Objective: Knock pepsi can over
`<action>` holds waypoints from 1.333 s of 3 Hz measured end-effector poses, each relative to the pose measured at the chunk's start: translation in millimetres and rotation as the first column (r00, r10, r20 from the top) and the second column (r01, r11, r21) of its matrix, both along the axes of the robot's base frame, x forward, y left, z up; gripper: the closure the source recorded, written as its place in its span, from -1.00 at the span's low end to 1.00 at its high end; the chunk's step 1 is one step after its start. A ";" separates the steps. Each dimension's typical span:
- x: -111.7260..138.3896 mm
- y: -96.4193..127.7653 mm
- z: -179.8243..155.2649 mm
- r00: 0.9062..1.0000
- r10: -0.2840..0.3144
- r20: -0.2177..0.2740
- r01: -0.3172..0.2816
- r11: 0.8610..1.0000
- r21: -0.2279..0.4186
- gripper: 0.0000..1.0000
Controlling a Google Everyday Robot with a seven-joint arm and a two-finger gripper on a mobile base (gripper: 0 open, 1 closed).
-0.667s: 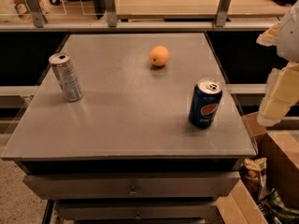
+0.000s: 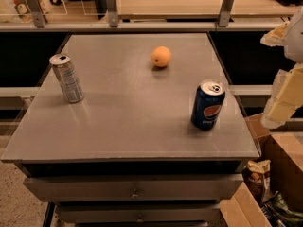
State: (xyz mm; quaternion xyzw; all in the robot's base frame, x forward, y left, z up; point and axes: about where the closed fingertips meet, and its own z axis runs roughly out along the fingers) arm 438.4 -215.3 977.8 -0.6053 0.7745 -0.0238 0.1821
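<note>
The pepsi can stands upright on the grey table, near the front right corner, with its silver top and opening facing up and its round logo facing the camera. The can is in contact with the table only. The gripper is at the right edge of the view, beyond the right edge of the table and to the right of the pepsi can. It is near the can but apart from it. Only cream-coloured parts of the gripper are visible, so its degree of opening cannot be told, and it touches none of the objects on the table. A silver can stands upright near the left edge of the table, well apart from the pepsi can. An orange lies toward the rear of the table, between the two cans in left-right position. A drawer with a small knob sits below the tabletop. A cardboard box stands on the floor just beside the front right corner of the table, below the gripper.
</note>
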 end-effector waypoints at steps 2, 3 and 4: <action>17.5 13.3 -43.2 0.994 0.060 0.089 -0.083 0.955 0.284 -1.00; 32.1 22.4 -63.6 0.990 0.065 0.122 -0.113 0.889 0.444 -1.00; 43.6 32.3 -81.1 0.989 0.093 0.117 -0.144 0.798 0.585 -1.00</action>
